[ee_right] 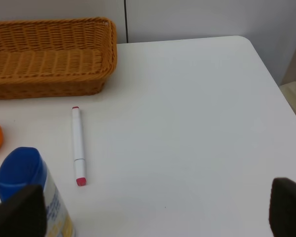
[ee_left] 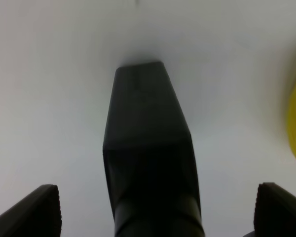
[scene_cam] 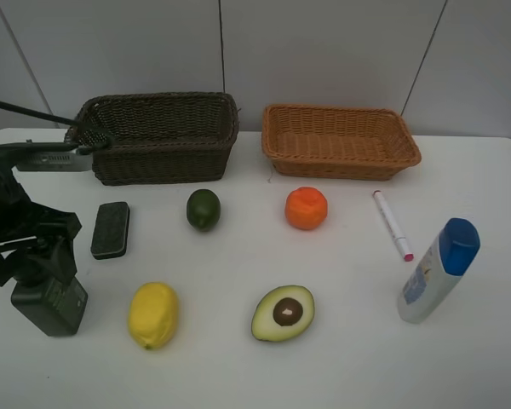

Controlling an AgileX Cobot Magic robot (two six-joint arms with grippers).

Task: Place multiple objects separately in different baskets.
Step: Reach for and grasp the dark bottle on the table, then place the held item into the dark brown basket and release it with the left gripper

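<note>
Left wrist view showed the left tool (ee_left: 157, 210) spread wide, its jaws straddling the dark green pump bottle (ee_left: 145, 143) near the desk's front-left corner and gripping nothing yet. Closing squarely on the bottle's flat sides and lifting straight up should have spared the dark pad (scene_cam: 111, 229) and lemon (scene_cam: 153, 314) nearby. The dark brown basket (scene_cam: 166, 160) waited along the rear edge. The right tool (ee_right: 153, 213) hung open and empty over the desk's right side.
</note>
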